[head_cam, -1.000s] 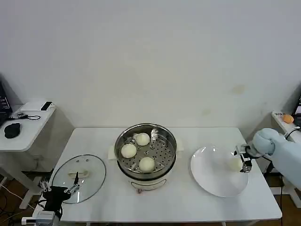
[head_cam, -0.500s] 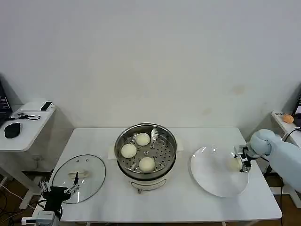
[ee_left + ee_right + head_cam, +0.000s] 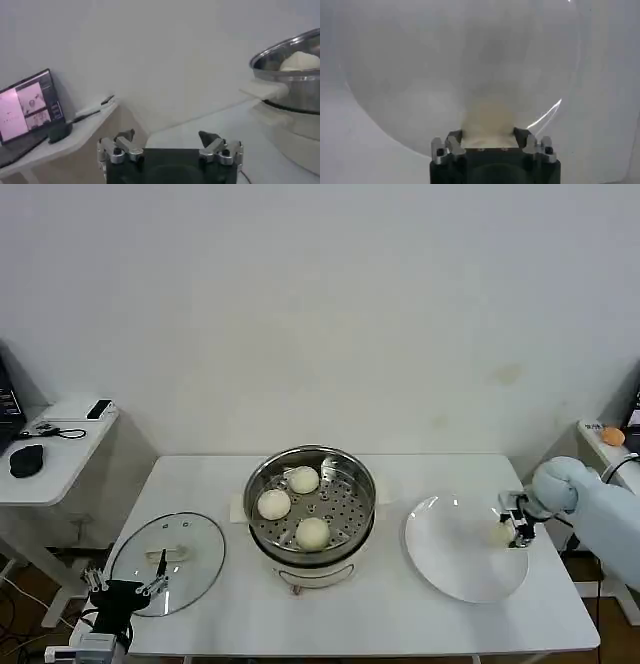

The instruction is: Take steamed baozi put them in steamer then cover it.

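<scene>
White table (image 3: 400, 614) against a plain pale wall, seen from above. At its centre stands the steamer (image 3: 311, 480), a shiny perforated basket holding three steamed baozi (image 3: 312, 532). On the right lies a white plate (image 3: 440, 554); the fourth bun (image 3: 499, 532) sits near its far right rim, and the right gripper (image 3: 516, 529) has its fingers narrowed around that bun, which the right wrist view shows pressed between them. The step in hand looks like grasping the last bun; next it would need lifting clear of the plate and carrying left to the bare right part of the basket. On the left lies the cover (image 3: 167, 562), a glass lid flat near the table's left edge, with the left gripper (image 3: 125, 588) parked high above its near rim, fingers spread wide. Open tabletop lies between plate and steamer, though the plate sits near the table's right edge
</scene>
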